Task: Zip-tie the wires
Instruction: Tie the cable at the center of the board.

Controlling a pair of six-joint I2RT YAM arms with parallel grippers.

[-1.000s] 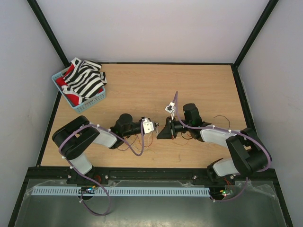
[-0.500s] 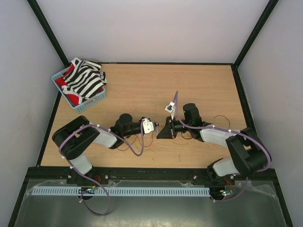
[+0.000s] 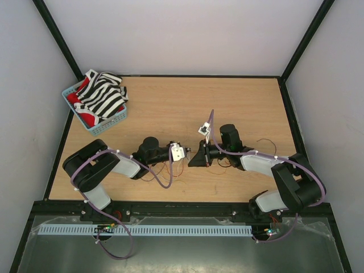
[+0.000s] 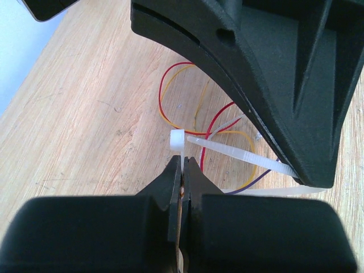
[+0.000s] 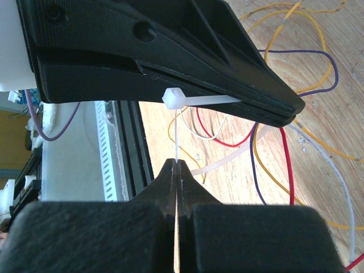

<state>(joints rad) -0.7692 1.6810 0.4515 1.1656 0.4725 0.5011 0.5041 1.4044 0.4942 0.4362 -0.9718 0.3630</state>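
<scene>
Both arms reach in low over the middle of the wooden table (image 3: 170, 108), their tips almost meeting just above the board. The left gripper (image 4: 183, 164) has its fingers pressed together on a thin pale strip of the zip tie (image 4: 227, 151), right below the tie's small square head. The right gripper (image 5: 176, 165) is pinched in the same way on another thin strip that also runs up to that head, so the zip tie hangs between the two, clear of the table. From the head, the flat band slants away under the opposite arm's black finger. A further pale length curves behind it, probably the rest of the band, though the close views do not let me follow it. The wires (image 5: 287, 165) lie loose on the wood beneath and behind the grippers — red, yellow-orange, purple and white strands in slack loops crossing one another. At the far left corner sits a blue basket (image 3: 111, 122) heaped with striped cloth (image 3: 102, 94).
</scene>
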